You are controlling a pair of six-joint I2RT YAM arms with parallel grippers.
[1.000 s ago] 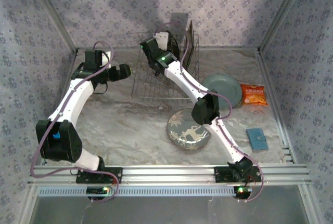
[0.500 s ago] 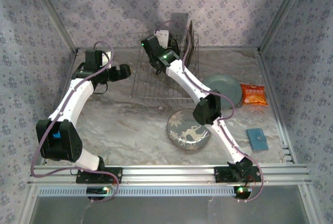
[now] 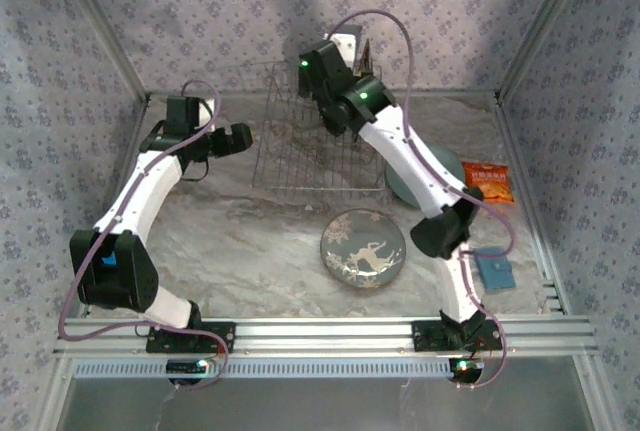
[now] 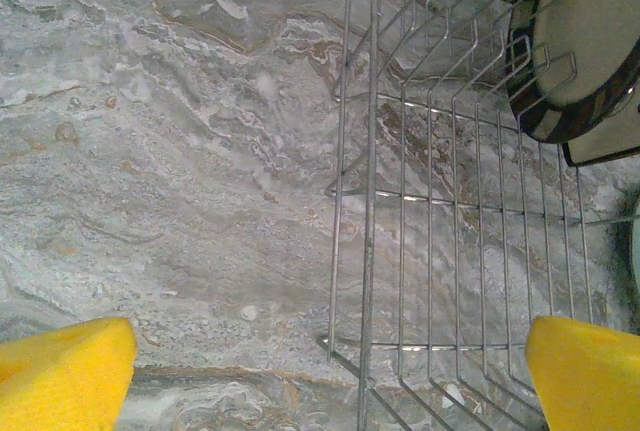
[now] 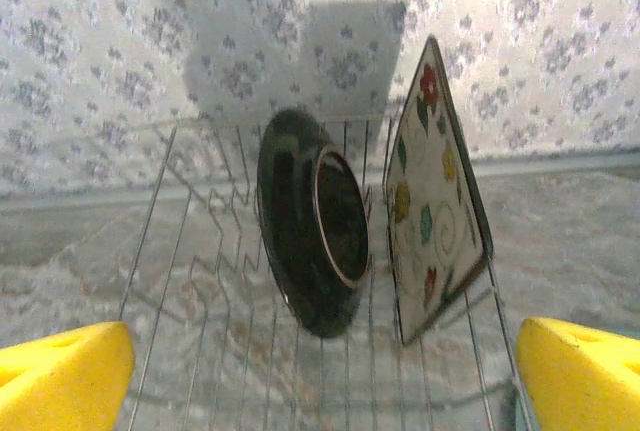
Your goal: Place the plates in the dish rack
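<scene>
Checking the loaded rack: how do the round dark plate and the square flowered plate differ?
The round dark plate shows a glossy dark underside with a foot ring; the square flowered plate shows a cream face with coloured flowers. The round plate's rim curves; the square plate's edges run straight. Both stand on edge in the dish rack.

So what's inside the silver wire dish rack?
Two plates standing on edge: a round dark-brown-rimmed plate and a square cream flower-patterned plate beside it. In the top view the white right arm partly covers them.

left arm bent | left gripper spread wide | right arm extended far | right gripper spread wide, empty
</scene>
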